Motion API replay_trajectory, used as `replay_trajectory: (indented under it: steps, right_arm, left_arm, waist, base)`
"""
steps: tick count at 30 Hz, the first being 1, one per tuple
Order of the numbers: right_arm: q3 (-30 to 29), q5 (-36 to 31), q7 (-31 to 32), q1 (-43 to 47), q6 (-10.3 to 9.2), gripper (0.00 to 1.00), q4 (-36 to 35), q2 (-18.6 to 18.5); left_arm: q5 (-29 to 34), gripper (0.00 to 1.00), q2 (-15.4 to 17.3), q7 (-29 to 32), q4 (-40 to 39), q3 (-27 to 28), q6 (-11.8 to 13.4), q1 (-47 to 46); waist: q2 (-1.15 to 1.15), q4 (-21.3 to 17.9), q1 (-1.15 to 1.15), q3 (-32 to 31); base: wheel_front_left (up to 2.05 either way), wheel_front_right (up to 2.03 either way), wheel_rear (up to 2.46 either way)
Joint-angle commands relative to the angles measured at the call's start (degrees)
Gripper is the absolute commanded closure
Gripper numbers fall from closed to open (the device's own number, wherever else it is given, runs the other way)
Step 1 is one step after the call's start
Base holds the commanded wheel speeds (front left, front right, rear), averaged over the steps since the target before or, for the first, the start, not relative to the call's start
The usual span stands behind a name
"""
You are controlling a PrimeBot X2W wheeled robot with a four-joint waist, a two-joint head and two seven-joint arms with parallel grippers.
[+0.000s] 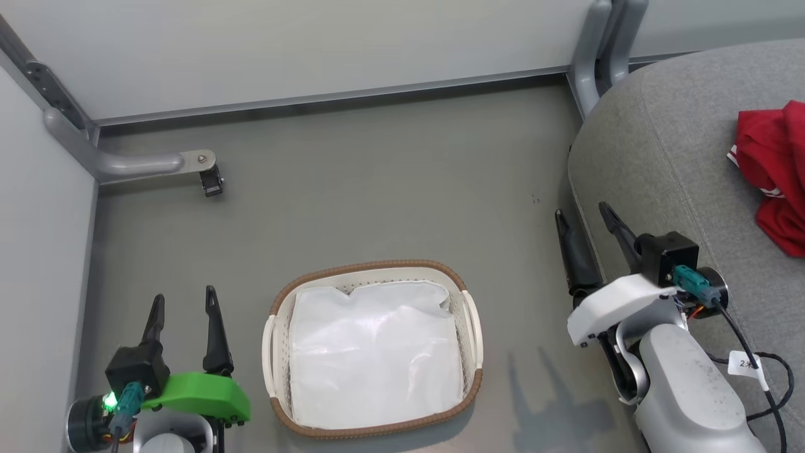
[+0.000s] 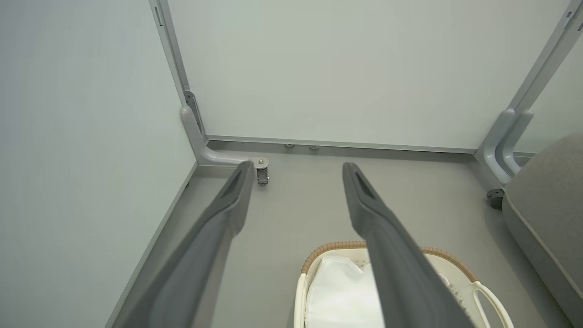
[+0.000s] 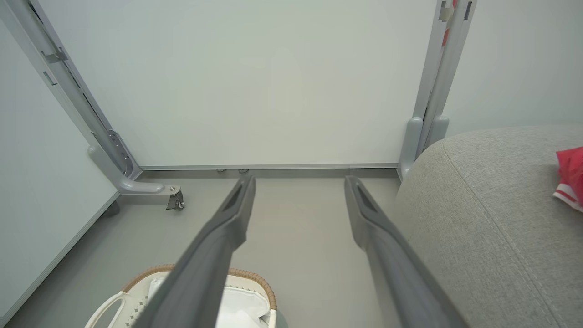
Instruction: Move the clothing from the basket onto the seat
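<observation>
Left gripper (image 1: 183, 296) sits low beside the basket (image 1: 371, 267), fingers apart, empty. Right gripper (image 1: 581, 211) hangs by the edge of the seat (image 1: 660, 151), fingers likewise spread, holding nothing. We judge both are parked clear because the job looks done: the red clothing (image 1: 772, 173) lies bunched on the seat, and the basket holds just a white liner (image 1: 377, 352). Plain grey floor (image 1: 377, 189); pale partition panels (image 1: 314, 44) enclose the bay.
</observation>
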Motion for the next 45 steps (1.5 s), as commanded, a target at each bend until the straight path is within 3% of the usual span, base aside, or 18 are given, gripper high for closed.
replay_trajectory:
  steps: [1,23,24,45]
  right_arm:
    - [0.1,0.2,0.0,1.9,-0.06,0.00,-0.1,-0.1]
    - [2.5,2.2,0.0,11.0,-0.06,0.00,1.1,0.1]
    - [2.5,2.1,0.0,10.1,0.00,1.00,1.0,0.4]
    - [-1.5,21.4,5.4,12.2,-0.01,1.00,-2.4,0.5]
  left_arm:
    - [-0.2,0.00,0.1,0.0,-0.4,0.3,-0.2,1.4]
    - [-2.7,0.00,0.1,0.0,-1.1,0.8,-0.9,8.6]
    - [-2.8,1.00,0.0,0.0,-1.2,0.5,-0.9,7.8]
    - [-22.4,1.00,-0.1,5.5,-1.4,2.0,-2.6,5.9]
  waist:
    - [0.00,0.7,0.00,-1.2]
    - [0.00,0.5,0.00,-7.1]
    - [0.00,0.5,0.00,-6.9]
    - [0.00,0.6,0.00,-7.3]
  base:
    - [0.00,0.00,0.00]
    - [0.00,0.00,0.00]
    - [0.00,0.00,0.00]
    - [0.00,0.00,0.00]
